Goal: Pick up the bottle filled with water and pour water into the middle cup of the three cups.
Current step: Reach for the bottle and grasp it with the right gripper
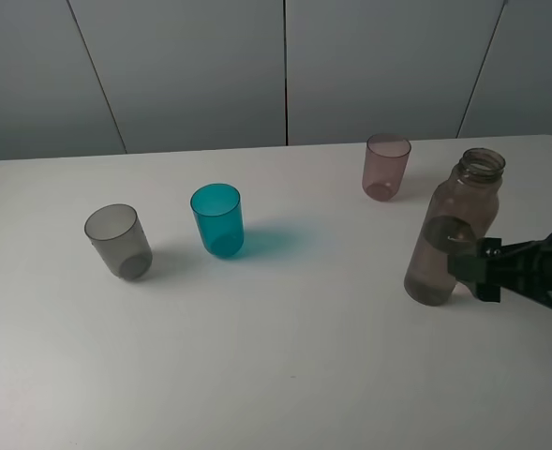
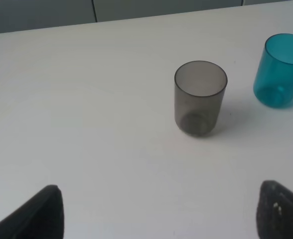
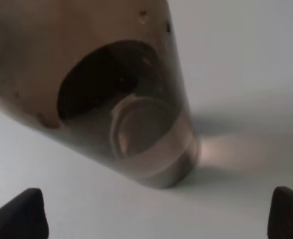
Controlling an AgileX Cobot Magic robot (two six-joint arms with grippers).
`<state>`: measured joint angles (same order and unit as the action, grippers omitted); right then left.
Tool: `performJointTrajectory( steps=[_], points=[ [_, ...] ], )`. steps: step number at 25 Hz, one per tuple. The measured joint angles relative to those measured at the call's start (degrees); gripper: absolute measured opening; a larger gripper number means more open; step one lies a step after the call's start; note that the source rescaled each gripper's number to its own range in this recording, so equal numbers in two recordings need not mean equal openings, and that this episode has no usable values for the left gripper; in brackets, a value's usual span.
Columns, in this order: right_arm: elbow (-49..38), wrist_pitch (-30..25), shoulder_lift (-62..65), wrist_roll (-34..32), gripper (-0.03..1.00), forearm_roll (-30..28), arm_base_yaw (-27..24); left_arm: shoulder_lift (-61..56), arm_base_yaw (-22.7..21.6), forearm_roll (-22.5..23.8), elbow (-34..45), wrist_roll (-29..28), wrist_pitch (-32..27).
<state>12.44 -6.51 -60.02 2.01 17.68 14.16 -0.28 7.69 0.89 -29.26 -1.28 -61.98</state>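
bottle stands upright on the right side of the table, cap off, wide threaded neck open; nearer the camera than the pink cup, well apart from the middle cup, the teal one, which stands left of centre with the grey cup further left

handling, my read: holds water, so expect real weight and slosh; open mouth means any jerk or early tilt spills; wall is smooth plastic, likely slippery, stiff enough but may flex under a hard squeeze; fill level shows through the smoky wall, about halfway up, so treat it as heavy

grip point: mid-body around the dark water line, below the shoulder; not the neck, since that leaves the weight hanging under the pads during the pour; not the base either

right gripper comes in from the right at about mid-height of the bottle; jaws spread wide; in the right wrist view both dark fingertips sit at the picture's corners with the bottle between and just ahead of them; overhead view shows one finger overlapping the bottle's right edge; can't tell if a pad touches yet, looks like no clamp

next, probably: push in a bit so the pads straddle the body, then close

left gripper also spread, holding nothing, low over the table with the grey cup ahead and the middle cup beside it
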Motion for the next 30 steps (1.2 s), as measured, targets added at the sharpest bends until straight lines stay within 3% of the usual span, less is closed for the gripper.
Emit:
performJointTrajectory(
  steps=[10,17,28,30],
  points=[
    [-0.31,5.79,-6.27,0.0,0.88,0.91,0.25,0.0,0.0,0.0,0.0,0.1,0.0],
    [-2.11,12.51,-6.51,0.12,0.88,0.91,9.16,0.0,0.0,0.0,0.0,0.32,0.0],
    [-4.64,18.34,-10.66,1.07,0.88,-1.62,9.73,0.0,0.0,0.0,0.0,0.21,0.0],
    [-4.64,20.9,-13.56,1.47,0.94,-1.62,9.73,0.0,0.0,0.0,0.0,0.21,0.0]
  ],
)
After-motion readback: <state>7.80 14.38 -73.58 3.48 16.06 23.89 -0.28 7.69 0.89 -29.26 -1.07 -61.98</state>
